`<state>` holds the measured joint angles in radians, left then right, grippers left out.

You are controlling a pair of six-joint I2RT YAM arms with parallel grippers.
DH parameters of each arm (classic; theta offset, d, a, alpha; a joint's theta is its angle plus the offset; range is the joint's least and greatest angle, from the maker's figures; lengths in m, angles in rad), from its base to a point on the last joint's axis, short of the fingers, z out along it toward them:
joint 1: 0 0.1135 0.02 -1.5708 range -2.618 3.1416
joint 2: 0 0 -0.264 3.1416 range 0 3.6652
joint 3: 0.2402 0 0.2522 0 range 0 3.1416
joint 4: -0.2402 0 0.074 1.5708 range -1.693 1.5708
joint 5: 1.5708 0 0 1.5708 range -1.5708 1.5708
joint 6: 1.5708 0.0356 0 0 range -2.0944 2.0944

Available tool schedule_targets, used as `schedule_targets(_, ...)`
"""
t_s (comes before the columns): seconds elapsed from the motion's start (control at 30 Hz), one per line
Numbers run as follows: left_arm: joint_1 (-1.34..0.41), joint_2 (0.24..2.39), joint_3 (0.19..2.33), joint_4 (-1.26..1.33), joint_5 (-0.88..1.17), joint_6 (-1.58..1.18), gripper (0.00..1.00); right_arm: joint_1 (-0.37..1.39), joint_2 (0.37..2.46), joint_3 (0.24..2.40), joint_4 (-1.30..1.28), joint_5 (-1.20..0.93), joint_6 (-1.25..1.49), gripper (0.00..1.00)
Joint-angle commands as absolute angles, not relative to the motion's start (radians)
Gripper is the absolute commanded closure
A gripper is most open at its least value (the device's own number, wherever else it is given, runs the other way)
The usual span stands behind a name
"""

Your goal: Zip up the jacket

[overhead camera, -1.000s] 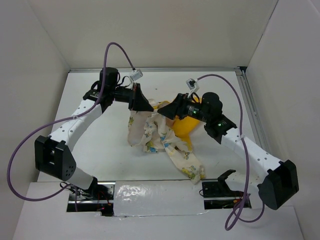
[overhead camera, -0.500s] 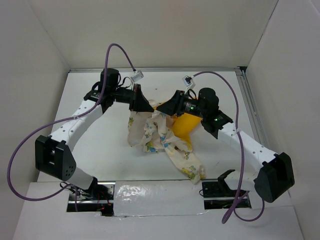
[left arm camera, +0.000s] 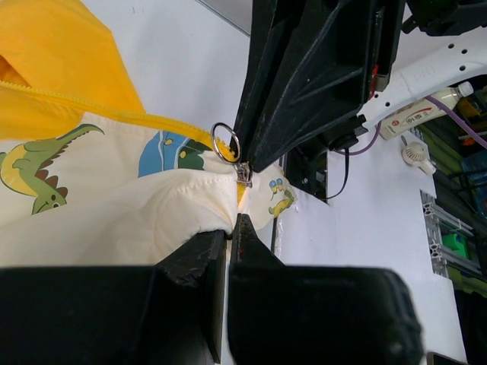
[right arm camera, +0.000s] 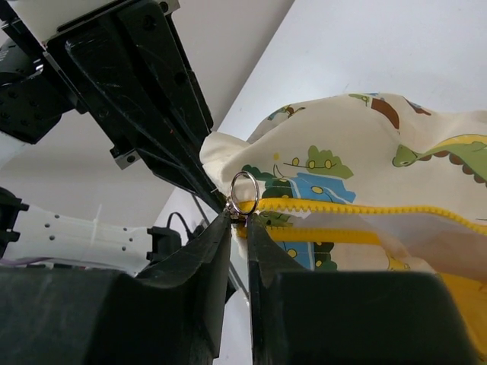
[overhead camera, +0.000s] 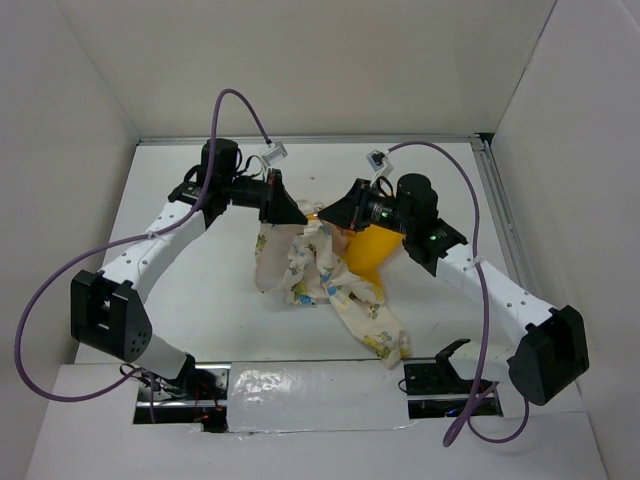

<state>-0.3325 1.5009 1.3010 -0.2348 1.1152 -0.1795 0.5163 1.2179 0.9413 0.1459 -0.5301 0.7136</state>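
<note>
Two arms reach inward and meet tip to tip over the middle of the worktop [overhead camera: 200, 290]. They hold the jacket [overhead camera: 330, 285] lifted between them, its tail trailing toward the near edge. White worktop shows on either side of the cloth, the side edges well apart from it. The left wrist view shows the left fingers [left arm camera: 202, 255] clamped on cream fabric. The right wrist view shows the right fingers [right arm camera: 213, 243] pinching the zip slider [right arm camera: 237, 209] under its ring [right arm camera: 243, 193].

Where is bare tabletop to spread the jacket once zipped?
Bare white table lies between the left arm and the cream cartoon-print fabric jacket, and between its sleeve and the right arm. Crowded at centre, where left gripper and right gripper pinch it.
</note>
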Motion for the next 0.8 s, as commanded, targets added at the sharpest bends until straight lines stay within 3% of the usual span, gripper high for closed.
schedule_targets(0.0, -0.341, 1.471, 1.304, -0.206, 1.103, -0.150, 1.00, 0.525, 1.206, 1.006, 0.126, -0.500, 0.695, 0.81)
schedule_targets(0.07, -0.339, 1.463, 1.292, -0.198, 1.100, -0.153, 1.00, 0.525, 1.200, 1.014, 0.094, -0.470, 0.677, 1.00)
schedule_targets(0.37, -0.341, 1.450, 1.290, -0.215, 1.095, -0.135, 1.00, 0.545, 1.193, 1.028, 0.072, -0.448, 0.633, 0.89)
schedule_targets(0.47, -0.341, 1.453, 1.296, -0.221, 1.080, -0.133, 1.00, 0.545, 1.184, 1.037, 0.045, -0.451, 0.627, 0.75)
schedule_targets(0.57, -0.342, 1.451, 1.296, -0.221, 1.085, -0.129, 1.00, 0.543, 1.178, 1.037, 0.017, -0.446, 0.618, 0.41)
schedule_targets(0.77, -0.342, 1.448, 1.296, -0.219, 1.088, -0.120, 1.00, 0.542, 1.177, 1.046, -0.015, -0.411, 0.632, 0.36)
